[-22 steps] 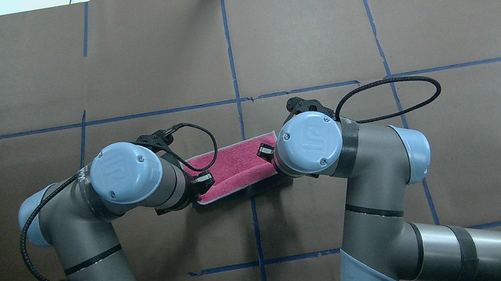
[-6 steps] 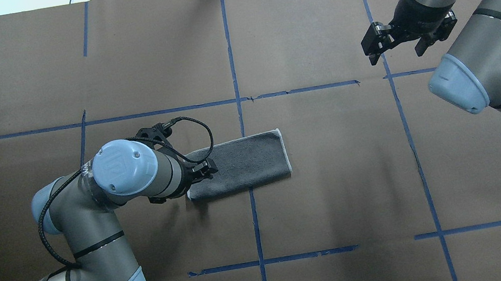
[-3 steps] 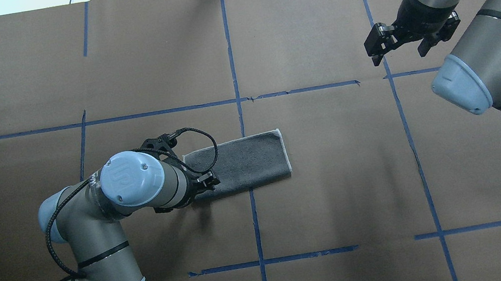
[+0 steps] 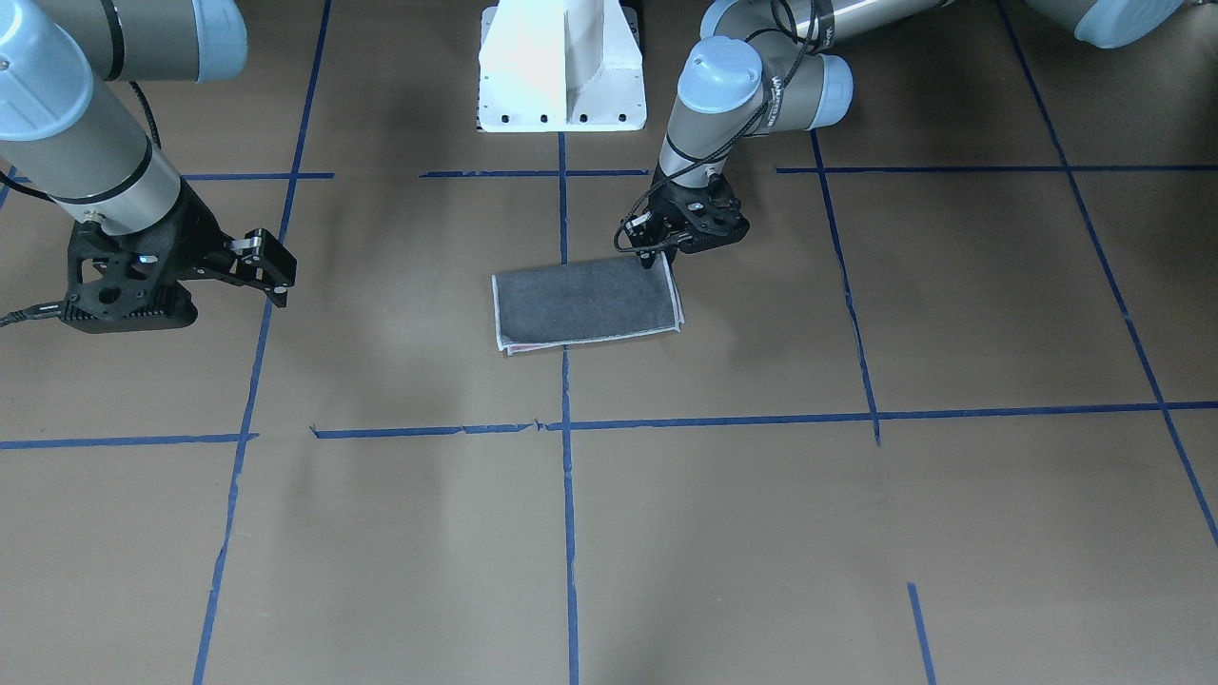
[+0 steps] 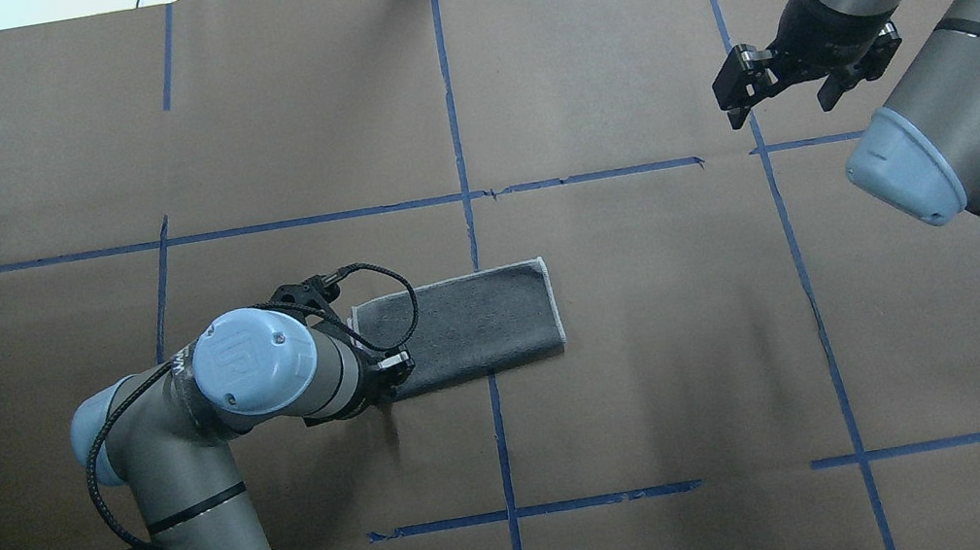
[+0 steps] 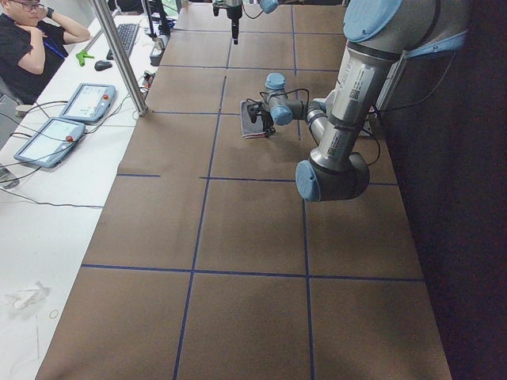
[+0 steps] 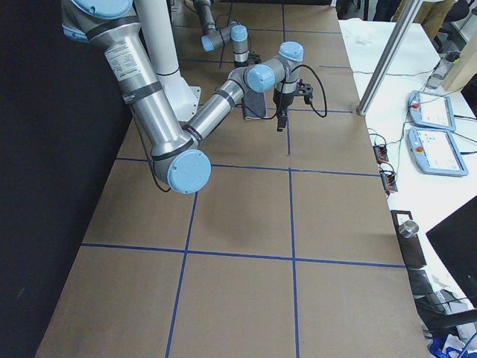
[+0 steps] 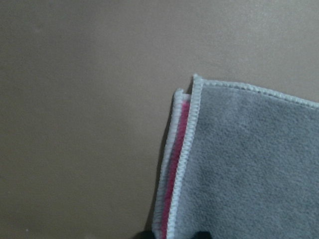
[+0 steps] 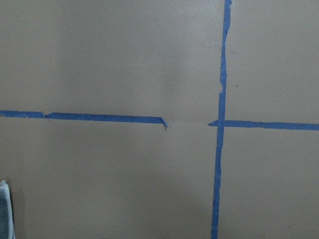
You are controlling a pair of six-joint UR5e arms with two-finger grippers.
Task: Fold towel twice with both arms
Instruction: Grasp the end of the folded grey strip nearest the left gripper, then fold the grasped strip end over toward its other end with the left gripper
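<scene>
The towel (image 5: 469,327) lies folded into a strip near the table's middle, grey face up, with pale edging; it also shows in the front view (image 4: 585,303). The left wrist view shows its layered corner (image 8: 239,164) with a pink strip between the edges. My left gripper (image 5: 389,370) sits low at the strip's left end, at the corner nearest the robot (image 4: 657,257), its fingertips closing on the towel's edge. My right gripper (image 5: 781,93) is open, empty and raised at the far right, well away from the towel (image 4: 271,271).
Brown paper with blue tape lines (image 5: 452,123) covers the table. The white pedestal base (image 4: 561,67) stands at the robot's side. An operator (image 6: 32,39) and tablets (image 6: 83,103) are at a side desk beyond the far edge.
Earlier both grippers held the towel, pink face showing. Now it lies grey face up and the right arm is away at the far right. The left gripper lowered at the near-left corner; the towel shifted slightly left.
</scene>
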